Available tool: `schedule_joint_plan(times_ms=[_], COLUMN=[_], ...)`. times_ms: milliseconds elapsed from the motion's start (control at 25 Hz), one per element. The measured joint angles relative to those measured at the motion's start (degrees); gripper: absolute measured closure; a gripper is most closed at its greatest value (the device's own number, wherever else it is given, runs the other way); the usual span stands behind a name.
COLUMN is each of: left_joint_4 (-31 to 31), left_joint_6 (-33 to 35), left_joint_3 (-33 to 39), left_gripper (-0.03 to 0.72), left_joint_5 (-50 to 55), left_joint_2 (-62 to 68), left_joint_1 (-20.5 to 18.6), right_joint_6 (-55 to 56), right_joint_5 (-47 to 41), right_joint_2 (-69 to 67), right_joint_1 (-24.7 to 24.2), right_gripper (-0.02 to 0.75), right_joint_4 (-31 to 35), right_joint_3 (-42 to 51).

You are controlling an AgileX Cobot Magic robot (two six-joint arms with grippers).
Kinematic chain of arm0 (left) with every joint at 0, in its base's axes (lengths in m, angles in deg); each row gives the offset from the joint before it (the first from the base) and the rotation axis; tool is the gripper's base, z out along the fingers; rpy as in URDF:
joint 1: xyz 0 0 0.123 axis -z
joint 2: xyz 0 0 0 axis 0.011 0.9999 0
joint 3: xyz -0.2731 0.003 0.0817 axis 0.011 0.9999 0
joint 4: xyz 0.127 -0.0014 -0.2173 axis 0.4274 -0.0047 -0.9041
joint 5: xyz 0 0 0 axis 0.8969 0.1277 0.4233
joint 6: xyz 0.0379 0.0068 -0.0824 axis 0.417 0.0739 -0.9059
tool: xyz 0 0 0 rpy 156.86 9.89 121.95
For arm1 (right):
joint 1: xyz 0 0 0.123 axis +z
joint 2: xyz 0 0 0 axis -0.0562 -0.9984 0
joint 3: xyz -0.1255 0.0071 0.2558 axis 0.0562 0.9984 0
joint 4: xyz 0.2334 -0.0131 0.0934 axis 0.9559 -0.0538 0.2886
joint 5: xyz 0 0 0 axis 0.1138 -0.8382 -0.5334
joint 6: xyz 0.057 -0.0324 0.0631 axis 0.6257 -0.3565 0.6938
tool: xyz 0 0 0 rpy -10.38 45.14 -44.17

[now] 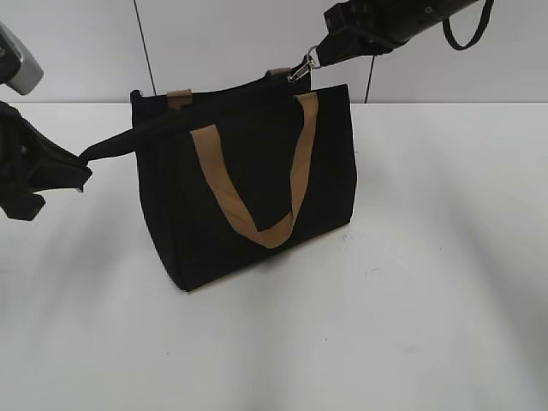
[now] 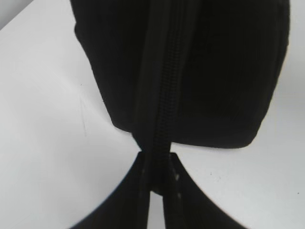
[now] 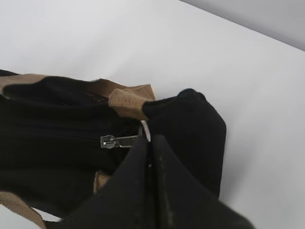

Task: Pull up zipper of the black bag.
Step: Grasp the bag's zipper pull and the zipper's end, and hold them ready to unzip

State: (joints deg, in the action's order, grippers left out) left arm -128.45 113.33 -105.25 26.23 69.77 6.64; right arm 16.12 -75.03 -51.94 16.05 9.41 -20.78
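Observation:
The black bag (image 1: 248, 188) stands upright on the white table, with a tan handle (image 1: 257, 184) hanging down its front. My left gripper (image 1: 84, 163) is shut on the black tail of the zipper at the bag's left end, pulled taut; the left wrist view shows the zip track (image 2: 164, 95) running into the jaws (image 2: 157, 164). My right gripper (image 1: 324, 53) is shut on the silvery zipper pull (image 1: 301, 68) at the bag's upper right corner. In the right wrist view the pull (image 3: 119, 141) sticks out left of the jaws (image 3: 148, 142).
The white table (image 1: 428, 282) stretches around the bag. A pale wall stands behind it, with two thin dark cables (image 1: 144, 47) hanging down. The second tan handle (image 3: 126, 100) lies at the bag's back rim.

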Motion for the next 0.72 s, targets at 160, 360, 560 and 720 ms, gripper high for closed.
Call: schedule_joint_plan(times_ms=[160,360,560,720], left_joint_4=[0.0,-0.6,-5.2,-7.1], left_joint_6=[0.0,0.0,-0.8,-3.8], left_joint_3=[0.0,0.0,0.1,-0.2], left_gripper=[0.655,0.649,0.391,0.157], left_joint_5=[0.0,0.0,0.2,0.3], left_joint_2=[0.0,0.0,0.0,0.0], left_joint_1=[0.0,0.0,-0.2,-0.2], right_joint_6=[0.0,-2.2,-3.3,-4.6], right_joint_5=[-0.5,-0.4,-1.8,-6.6], right_joint_2=[0.0,0.1,0.4,2.6], right_joint_1=[-0.3,-0.6,-1.7,-1.7], right_gripper=[0.739,0.663,0.321,0.267], right_joint_4=[0.2,-0.2,-1.1,-1.6], right_joint_3=[0.0,0.0,-0.1,-0.1])
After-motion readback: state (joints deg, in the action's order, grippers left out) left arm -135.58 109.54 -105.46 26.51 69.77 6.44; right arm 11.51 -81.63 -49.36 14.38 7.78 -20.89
